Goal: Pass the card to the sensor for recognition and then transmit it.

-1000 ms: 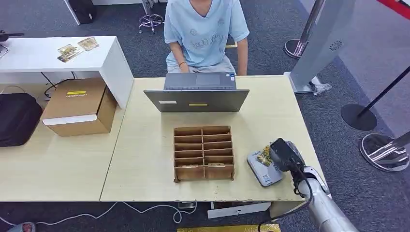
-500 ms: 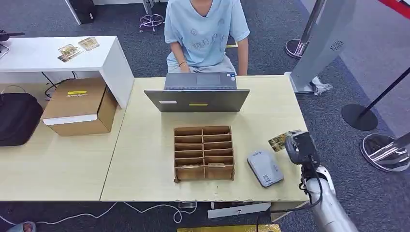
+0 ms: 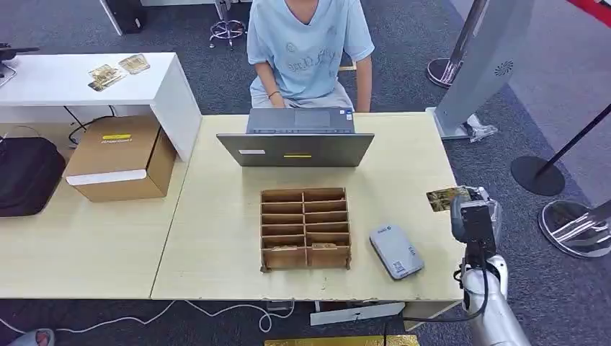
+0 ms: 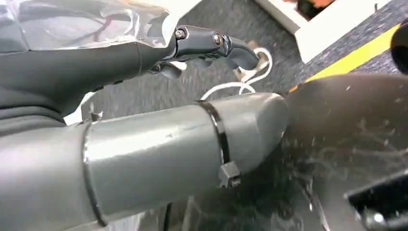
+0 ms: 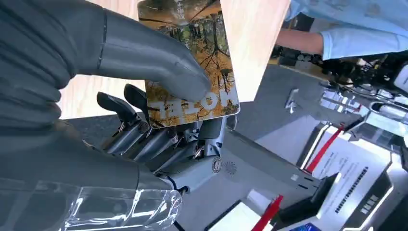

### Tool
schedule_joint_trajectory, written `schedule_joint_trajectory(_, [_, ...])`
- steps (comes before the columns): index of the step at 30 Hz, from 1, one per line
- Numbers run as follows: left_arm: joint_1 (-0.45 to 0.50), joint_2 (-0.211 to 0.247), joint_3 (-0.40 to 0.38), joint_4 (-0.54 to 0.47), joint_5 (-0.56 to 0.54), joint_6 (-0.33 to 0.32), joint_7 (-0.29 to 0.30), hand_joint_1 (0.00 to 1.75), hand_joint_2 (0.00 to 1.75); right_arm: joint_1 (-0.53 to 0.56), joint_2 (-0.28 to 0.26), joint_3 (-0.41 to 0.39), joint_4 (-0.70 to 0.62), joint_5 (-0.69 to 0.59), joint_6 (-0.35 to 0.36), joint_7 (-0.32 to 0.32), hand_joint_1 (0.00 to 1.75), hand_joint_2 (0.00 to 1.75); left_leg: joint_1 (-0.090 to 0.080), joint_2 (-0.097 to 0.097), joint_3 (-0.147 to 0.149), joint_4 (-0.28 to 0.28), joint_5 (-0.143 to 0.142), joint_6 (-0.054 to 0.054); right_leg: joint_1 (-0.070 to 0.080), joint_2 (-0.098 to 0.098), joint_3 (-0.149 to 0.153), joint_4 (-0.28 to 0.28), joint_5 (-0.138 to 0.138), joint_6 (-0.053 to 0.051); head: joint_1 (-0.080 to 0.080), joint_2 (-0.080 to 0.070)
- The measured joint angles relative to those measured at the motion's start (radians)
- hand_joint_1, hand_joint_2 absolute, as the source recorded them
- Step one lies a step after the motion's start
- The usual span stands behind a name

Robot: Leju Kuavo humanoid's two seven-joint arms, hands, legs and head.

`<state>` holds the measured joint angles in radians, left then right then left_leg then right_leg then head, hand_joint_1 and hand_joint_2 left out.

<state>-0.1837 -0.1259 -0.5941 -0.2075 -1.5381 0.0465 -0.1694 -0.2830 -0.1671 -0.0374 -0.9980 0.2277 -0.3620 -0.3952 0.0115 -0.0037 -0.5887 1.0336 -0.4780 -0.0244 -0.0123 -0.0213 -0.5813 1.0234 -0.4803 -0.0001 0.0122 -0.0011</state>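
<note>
Seemingly past the scan, from the head view the right hand (image 3: 472, 216) held the card (image 3: 448, 197) just off the table's (image 3: 216, 238) right edge, apart from the sensor (image 3: 395, 250) near the front edge; next it needed handing over, perhaps toward the person (image 3: 308, 50) behind the laptop (image 3: 295, 148). At the right wrist, thumb (image 5: 154, 62) and fingers (image 5: 144, 130) pinched the card. The left hand (image 4: 211, 45) hung with fingers open, apparently holding nothing.
</note>
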Motion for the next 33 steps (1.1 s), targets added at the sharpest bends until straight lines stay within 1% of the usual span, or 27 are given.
schedule_joint_trajectory(3, [-0.018, 0.000, -0.058, -0.004, 0.003, -0.017, 0.019, 0.00, 0.00, 0.006, 0.004, -0.001, -0.018, 0.027, -0.044, -0.023, 1.75, 1.75, 0.000, -0.001, -0.001, 0.000, 0.000, 0.000, 0.000, -0.002, -0.001, 0.000, 0.000, 0.000, 0.000, 0.000])
schedule_joint_trajectory(5, [-0.036, 0.000, -0.118, -0.004, 0.004, -0.063, 0.047, 0.00, 0.00, 0.006, 0.011, -0.001, -0.032, 0.060, -0.090, -0.042, 1.75, 1.75, 0.001, -0.002, -0.002, 0.000, 0.000, 0.000, 0.000, -0.003, -0.001, 0.000, 0.000, 0.000, 0.000, 0.000])
schedule_joint_trajectory(7, [-0.055, 0.003, -0.172, -0.005, 0.005, -0.111, 0.050, 0.00, 0.00, 0.007, 0.024, -0.001, -0.049, 0.100, -0.145, -0.059, 1.75, 1.75, 0.001, -0.002, -0.002, 0.000, 0.001, -0.001, 0.001, -0.003, -0.001, 0.001, 0.000, 0.000, 0.000, 0.000])
schedule_joint_trajectory(9, [-0.065, 0.007, -0.202, -0.005, 0.009, -0.132, 0.047, 0.00, 0.00, 0.015, 0.037, 0.000, -0.071, 0.134, -0.191, -0.074, 1.75, 1.75, 0.001, -0.002, -0.002, 0.000, 0.001, -0.001, 0.001, -0.003, -0.001, 0.001, 0.000, 0.000, 0.000, 0.000])
schedule_joint_trajectory(12, [-0.070, 0.008, -0.226, -0.006, 0.022, -0.147, 0.050, 0.00, 0.00, 0.032, 0.048, 0.000, -0.109, 0.171, -0.248, -0.097, 1.75, 1.75, 0.001, -0.002, -0.002, 0.000, 0.001, -0.001, 0.001, -0.003, -0.002, 0.001, 0.000, 0.000, 0.001, 0.000])
schedule_joint_trajectory(19, [-0.071, 0.009, -0.237, -0.009, 0.048, -0.167, 0.062, 0.00, 0.00, 0.053, 0.056, 0.000, -0.159, 0.216, -0.287, -0.113, 1.75, 1.75, 0.000, -0.002, -0.002, 0.000, 0.001, -0.001, 0.001, -0.003, -0.002, 0.000, 0.000, 0.000, 0.000, 0.000])
schedule_joint_trajectory(22, [-0.064, 0.011, -0.231, -0.009, 0.087, -0.179, 0.082, 0.00, 0.00, 0.062, 0.059, 0.000, -0.174, 0.239, -0.309, -0.122, 1.75, 1.75, 0.000, -0.002, -0.002, 0.000, 0.001, -0.001, 0.001, -0.003, -0.002, 0.000, 0.000, 0.000, 0.000, 0.000])
schedule_joint_trajectory(24, [-0.060, 0.014, -0.222, -0.009, 0.103, -0.182, 0.093, 0.00, 0.00, 0.069, 0.063, -0.001, -0.188, 0.297, -0.312, -0.139, 1.75, 1.75, 0.001, -0.002, -0.002, 0.000, 0.001, -0.001, 0.001, -0.003, -0.002, 0.000, 0.000, 0.000, 0.000, 0.000])
schedule_joint_trajectory(26, [-0.056, 0.016, -0.215, -0.009, 0.118, -0.185, 0.101, 0.00, 0.00, 0.075, 0.076, -0.010, -0.205, 0.384, -0.312, -0.158, 1.75, 1.75, 0.001, -0.001, -0.001, 0.000, 0.001, -0.001, 0.001, -0.003, -0.002, 0.000, 0.000, 0.000, 0.000, 0.000])
schedule_joint_trajectory(29, [-0.047, 0.019, -0.199, -0.009, 0.147, -0.191, 0.115, 0.00, 0.00, 0.084, 0.109, -0.043, -0.240, 0.531, -0.313, -0.189, 1.75, 1.75, 0.001, -0.001, -0.001, 0.000, 0.001, -0.001, 0.001, -0.003, -0.002, 0.000, 0.000, 0.000, 0.000, 0.000])
schedule_joint_trajectory(33, [-0.039, 0.021, -0.180, -0.009, 0.162, -0.192, 0.119, 0.00, 0.00, 0.095, 0.159, -0.089, -0.292, 0.673, -0.313, -0.231, 1.75, 1.75, 0.001, -0.001, -0.001, 0.000, 0.001, -0.001, 0.001, -0.002, -0.002, 0.001, 0.000, 0.000, 0.000, 0.000])
